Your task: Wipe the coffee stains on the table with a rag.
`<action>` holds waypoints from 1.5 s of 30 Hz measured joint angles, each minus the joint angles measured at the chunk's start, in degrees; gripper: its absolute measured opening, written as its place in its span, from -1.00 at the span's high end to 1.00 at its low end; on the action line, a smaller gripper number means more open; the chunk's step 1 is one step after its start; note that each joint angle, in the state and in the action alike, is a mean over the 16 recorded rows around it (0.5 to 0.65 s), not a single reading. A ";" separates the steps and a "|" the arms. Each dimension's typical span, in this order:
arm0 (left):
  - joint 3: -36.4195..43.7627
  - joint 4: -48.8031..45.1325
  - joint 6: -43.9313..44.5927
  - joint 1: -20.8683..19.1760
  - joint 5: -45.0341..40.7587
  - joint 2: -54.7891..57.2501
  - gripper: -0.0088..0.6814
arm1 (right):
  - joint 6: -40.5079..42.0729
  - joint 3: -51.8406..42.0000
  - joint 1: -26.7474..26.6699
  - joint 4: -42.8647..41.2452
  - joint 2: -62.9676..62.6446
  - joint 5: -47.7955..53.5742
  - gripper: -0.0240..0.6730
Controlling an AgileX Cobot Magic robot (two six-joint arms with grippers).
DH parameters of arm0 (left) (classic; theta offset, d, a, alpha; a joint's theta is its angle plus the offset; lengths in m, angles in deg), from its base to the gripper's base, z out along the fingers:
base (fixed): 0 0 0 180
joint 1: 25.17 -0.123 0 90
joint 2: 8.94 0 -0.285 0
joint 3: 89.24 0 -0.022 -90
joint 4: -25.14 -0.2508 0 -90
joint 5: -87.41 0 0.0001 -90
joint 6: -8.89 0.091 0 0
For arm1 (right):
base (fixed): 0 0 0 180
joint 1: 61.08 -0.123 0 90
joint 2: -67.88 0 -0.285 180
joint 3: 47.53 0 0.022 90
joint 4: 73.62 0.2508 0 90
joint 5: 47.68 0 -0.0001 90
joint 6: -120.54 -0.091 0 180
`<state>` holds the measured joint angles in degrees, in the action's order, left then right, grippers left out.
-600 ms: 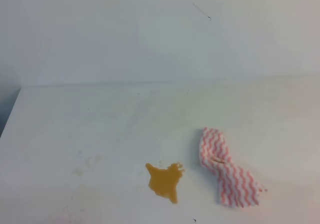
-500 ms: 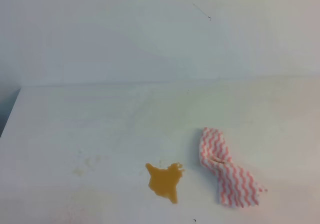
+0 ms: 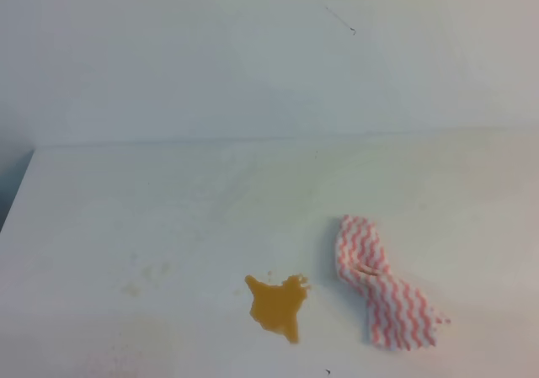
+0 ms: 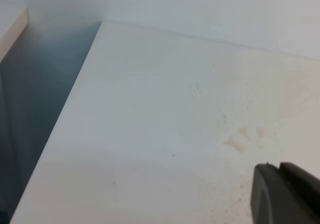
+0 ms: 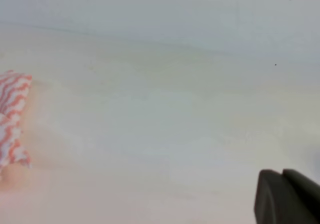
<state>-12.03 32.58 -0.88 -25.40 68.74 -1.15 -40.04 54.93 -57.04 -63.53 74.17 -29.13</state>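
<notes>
Nearest on the bench (image 3: 168,201) I note the coffee stains (image 3: 276,306), an orange-brown blotch near the centre. Just right of it, apart, lies the rag (image 3: 383,287), untouched. I would take the rag with the right end effector (image 5: 287,196) near its middle fold. Both it and the left end effector (image 4: 285,193) show only a dark corner; opening cannot be judged, nothing visibly held

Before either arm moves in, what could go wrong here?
1. The rag lies crumpled right of the coffee stain, apart from it; a shallow pinch on the thin cloth may slip or grab one layer.
2. The stain looks wet, so dragging could smear it across the white table.
3. The rag sits at the right wrist view's left edge, so aligning may be poor.
</notes>
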 joint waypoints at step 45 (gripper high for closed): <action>0.00 0.00 0.02 0.10 0.00 0.00 0.98 | -22.87 14.94 0.00 9.06 0.95 -45.17 0.94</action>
<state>-12.03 32.58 -0.86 -25.29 68.74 -1.15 -62.91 69.86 -57.04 -54.47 75.12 -74.29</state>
